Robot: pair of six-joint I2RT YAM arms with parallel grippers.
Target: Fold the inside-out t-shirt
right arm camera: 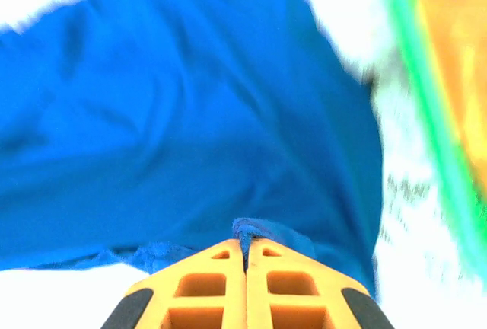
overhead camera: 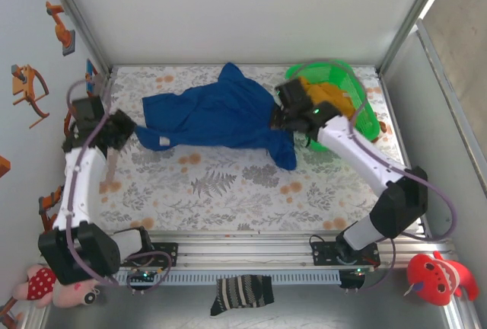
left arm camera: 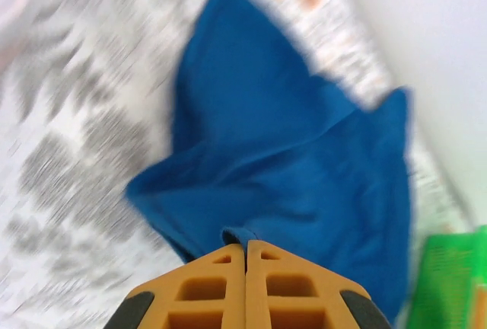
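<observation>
I have the left gripper (left arm camera: 245, 248) clamped on the left edge of the royal-blue t-shirt (overhead camera: 213, 116), and the right gripper (right arm camera: 245, 245) pinched on the shoulder beside the green basket (overhead camera: 372, 118). Holding opposite ends, I judge, lets me spread the shirt flat across the table (overhead camera: 228, 184) before folding.

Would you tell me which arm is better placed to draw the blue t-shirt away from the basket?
Probably left: the left tool is shut on the t-shirt at its edge farthest from the green basket; the right tool grips beside that basket.
</observation>
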